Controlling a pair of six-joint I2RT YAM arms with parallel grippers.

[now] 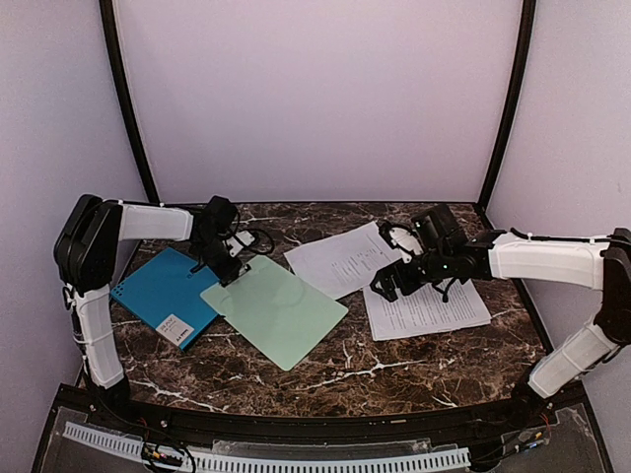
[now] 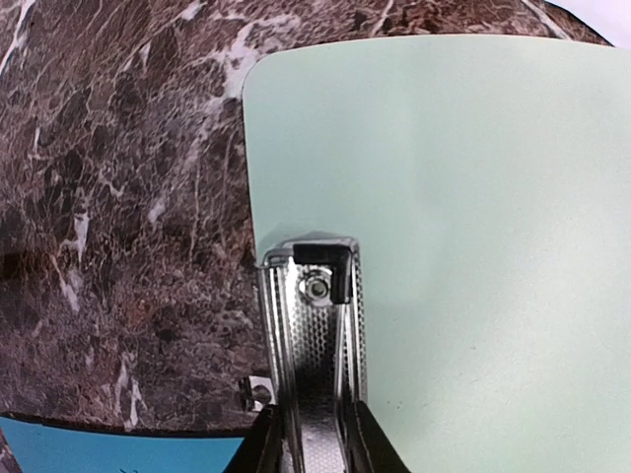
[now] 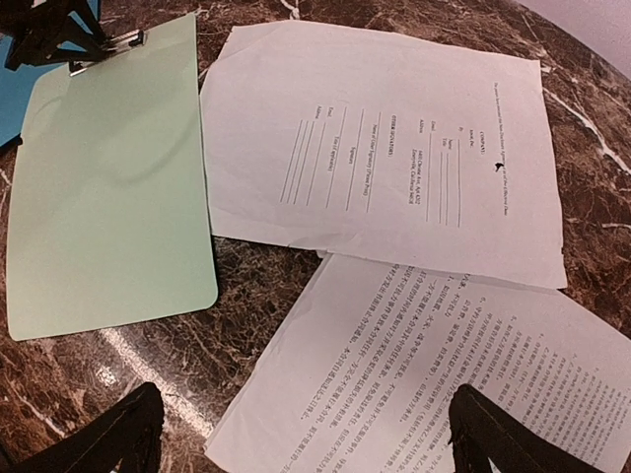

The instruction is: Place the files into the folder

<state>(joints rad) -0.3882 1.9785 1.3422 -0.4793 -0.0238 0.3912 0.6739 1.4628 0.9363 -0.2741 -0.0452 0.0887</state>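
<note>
The teal folder (image 1: 166, 296) lies shut at the left with its white label at the near corner; a strip of it shows in the left wrist view (image 2: 99, 448). A pale green clipboard (image 1: 276, 307) overlaps its right edge. My left gripper (image 1: 229, 268) is shut on the clipboard's metal clip (image 2: 314, 335), one finger on each side (image 2: 314, 443). Two files lie at the right: a form sheet (image 1: 345, 258) (image 3: 394, 148) partly over a dense text sheet (image 1: 429, 310) (image 3: 414, 394). My right gripper (image 1: 394, 286) hovers open over the text sheet's near corner (image 3: 306, 434).
The table is dark brown marble (image 1: 394, 370) with black posts and pale walls behind. A black cable (image 1: 258, 238) loops by the left wrist. The clipboard (image 3: 108, 187) lies just left of the sheets.
</note>
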